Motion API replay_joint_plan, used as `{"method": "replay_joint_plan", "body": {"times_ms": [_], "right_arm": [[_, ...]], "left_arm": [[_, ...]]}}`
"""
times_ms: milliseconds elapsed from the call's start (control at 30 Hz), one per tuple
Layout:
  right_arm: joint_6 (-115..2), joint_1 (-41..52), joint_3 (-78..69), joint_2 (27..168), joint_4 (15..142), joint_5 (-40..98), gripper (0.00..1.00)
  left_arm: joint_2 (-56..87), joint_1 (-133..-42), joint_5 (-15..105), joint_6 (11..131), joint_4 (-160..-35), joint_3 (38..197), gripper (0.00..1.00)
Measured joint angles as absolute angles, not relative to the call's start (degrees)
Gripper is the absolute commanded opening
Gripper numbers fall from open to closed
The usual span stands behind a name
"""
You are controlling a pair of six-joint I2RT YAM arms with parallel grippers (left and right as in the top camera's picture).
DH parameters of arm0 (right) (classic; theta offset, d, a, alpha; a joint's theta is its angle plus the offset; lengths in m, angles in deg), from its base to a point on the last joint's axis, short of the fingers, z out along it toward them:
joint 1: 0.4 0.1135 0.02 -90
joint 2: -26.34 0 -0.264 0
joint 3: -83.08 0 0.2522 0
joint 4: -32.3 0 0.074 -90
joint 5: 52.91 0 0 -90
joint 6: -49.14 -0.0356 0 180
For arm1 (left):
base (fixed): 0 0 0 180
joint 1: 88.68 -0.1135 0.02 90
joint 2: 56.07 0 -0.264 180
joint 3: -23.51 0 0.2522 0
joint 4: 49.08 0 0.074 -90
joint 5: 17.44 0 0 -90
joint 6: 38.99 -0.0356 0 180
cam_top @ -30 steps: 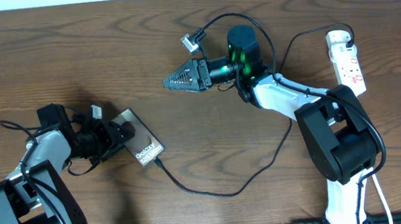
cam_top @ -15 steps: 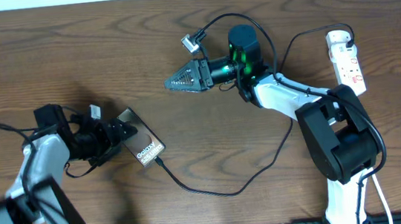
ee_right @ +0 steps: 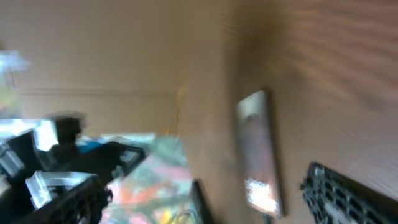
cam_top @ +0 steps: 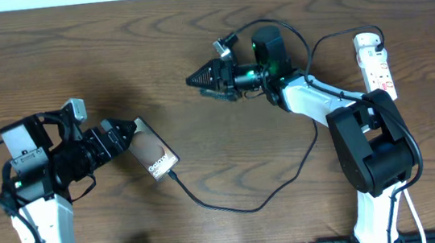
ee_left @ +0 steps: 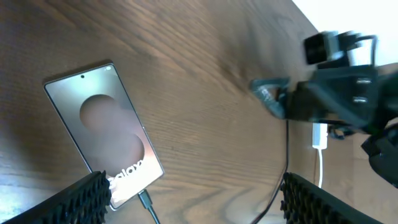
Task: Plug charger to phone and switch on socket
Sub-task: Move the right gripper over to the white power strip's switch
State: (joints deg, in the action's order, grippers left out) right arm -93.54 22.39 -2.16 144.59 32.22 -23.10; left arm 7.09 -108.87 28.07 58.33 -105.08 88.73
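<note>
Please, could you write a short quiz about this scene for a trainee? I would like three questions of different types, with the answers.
1. True or false: the left gripper is shut on the phone.
2. Where does the socket lie? A) under the phone B) at the far right of the overhead view, away from the phone C) between the left gripper's fingers
3. The charger meets the phone at the end bearing which printed word?
Key: 1 false, its jaws stand open. 2 B. 3 Galaxy.

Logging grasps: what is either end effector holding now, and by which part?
Nothing. The left end effector and right end effector are open; the phone lies free on the table.
</note>
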Motion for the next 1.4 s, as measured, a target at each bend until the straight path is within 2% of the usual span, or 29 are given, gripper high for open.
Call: {"method": "replay_joint_plan", "body": {"times_ms": [133,333,467,633,767,900,1000,1167,1300,1400], "right_arm": [[-83.27,21.06,-2.16,144.57,51.82,-13.61,0.99],[-71.40,15.15,-2.10,139.57,72.17,-0.26,0.99],[-67.31,9.86,-2.03,129.73,78.14,7.57,0.99],[-62.99,-1.98,-2.05,107.98,86.90,18.41,0.99],[-61.35,-10.59,-2.14,96.27,89.09,25.12,0.99],[-59.45,-16.45,-2.16,90.89,88.76,29.19,0.99],[-57.44,-20.28,-2.16,91.07,87.04,30.45,0.99],[-53.98,-23.38,-3.95,100.51,86.62,26.87,0.99],[-50.62,-23.99,-13.44,113.62,95.52,22.02,0.99],[-46.16,-24.01,-26.31,124.90,106.14,19.13,0.99]], "left_arm": [[6.50,-108.87,27.96,58.54,-105.80,88.73,0.86],[6.50,-108.87,27.96,58.52,-105.96,88.73,0.86],[6.50,-108.87,27.94,58.54,-105.98,88.73,0.86],[6.50,-108.87,27.96,58.50,-105.98,88.73,0.86],[6.50,-108.87,27.94,58.37,-105.93,88.73,0.86],[6.50,-108.87,27.94,58.24,-105.89,88.73,0.86],[6.50,-108.87,27.96,58.26,-105.67,88.73,0.86],[6.50,-108.87,27.94,58.24,-105.23,88.73,0.86],[6.52,-108.87,27.98,58.24,-105.02,88.73,0.86],[6.50,-108.87,27.94,58.22,-105.02,88.73,0.86]]}}
